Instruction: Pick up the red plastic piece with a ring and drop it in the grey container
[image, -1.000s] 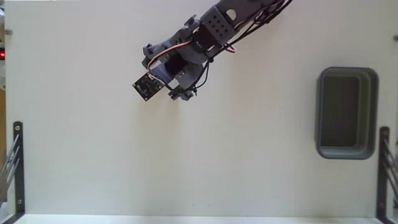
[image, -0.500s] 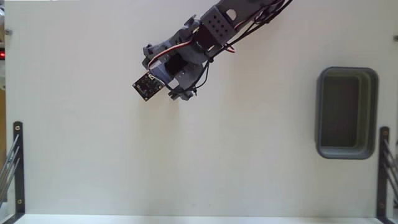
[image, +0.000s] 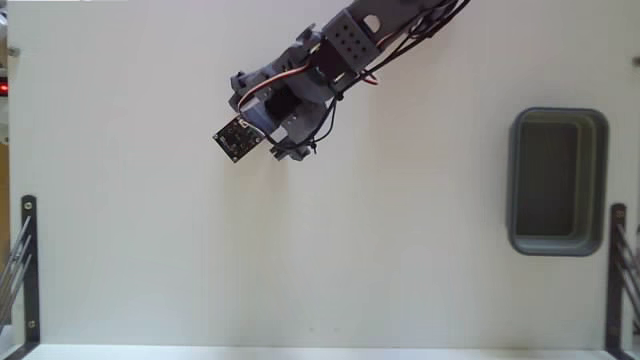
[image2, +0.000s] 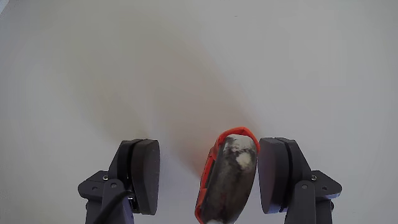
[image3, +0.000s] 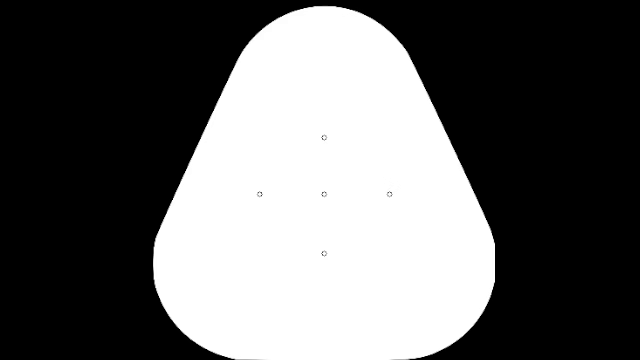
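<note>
the gripper (image2: 211, 177) hangs low over the white table (image: 150, 250) with its jaws spread wide, the red plastic piece with a ring (image2: 227, 177) lying between them against one pad, ready for squeezing, the grey container (image: 557, 181) well away.

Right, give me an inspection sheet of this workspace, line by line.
Surface: white table, bare.
Job's things: red plastic piece with a ring between the fingers, by the right one in the wrist view; grey container at the right of the fixed view, looks empty.
Clutter: nothing seen.
Grippers: gripper open, low over the table.
Cables: wires along the arm.
Surroundings: black brackets at the table's sides.
</note>
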